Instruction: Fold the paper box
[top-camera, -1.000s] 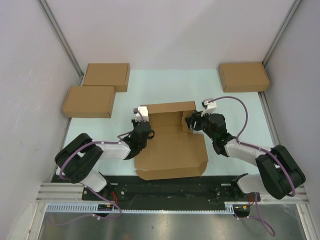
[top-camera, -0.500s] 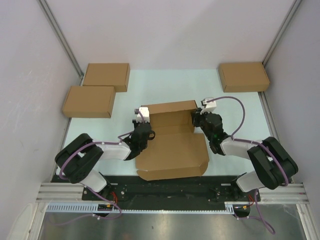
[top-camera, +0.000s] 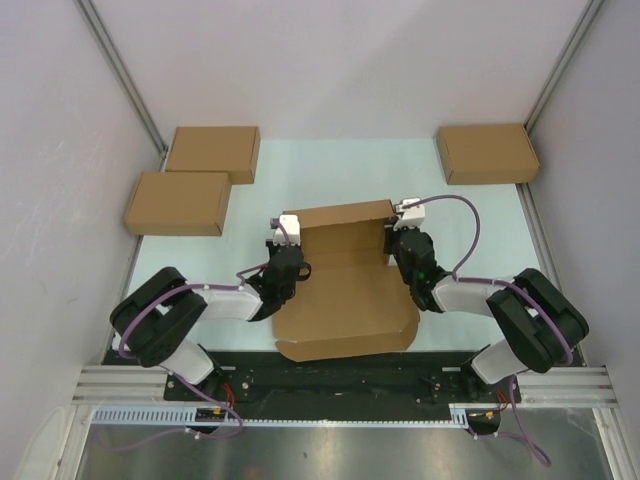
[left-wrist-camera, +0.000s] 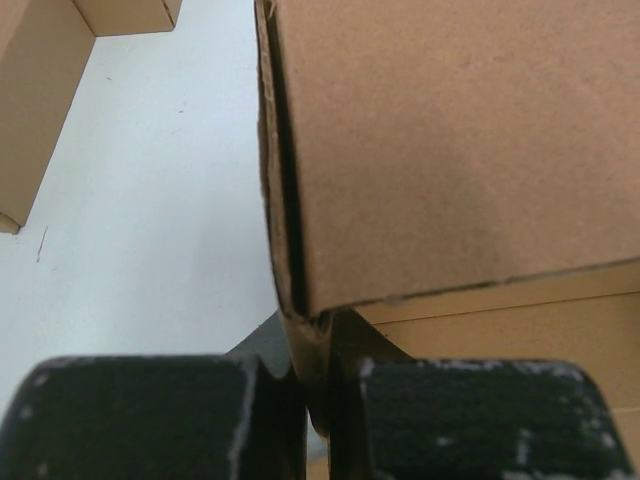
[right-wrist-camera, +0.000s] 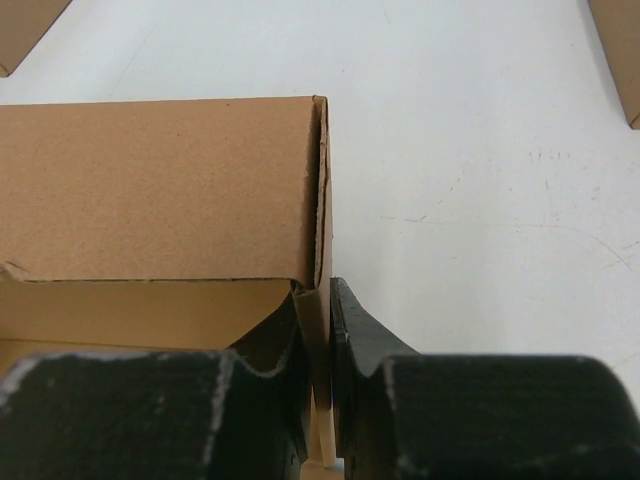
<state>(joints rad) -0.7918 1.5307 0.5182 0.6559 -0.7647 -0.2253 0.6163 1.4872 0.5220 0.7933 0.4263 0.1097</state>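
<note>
The paper box lies in the middle of the table, a brown cardboard piece with its back wall and both side walls raised and its broad front flap flat toward the arms. My left gripper is shut on the left side wall. In the left wrist view the wall of the paper box runs down between the dark pads of the left gripper. My right gripper is shut on the right side wall. In the right wrist view the thin wall of the paper box is pinched in the right gripper.
Two closed brown boxes sit at the back left and a third at the back right. White enclosure walls stand on both sides and behind. The black arm-mount rail runs along the near edge.
My right gripper has moved left onto the box's right side wall and shut on it. The left gripper has kept its hold on the left wall.
</note>
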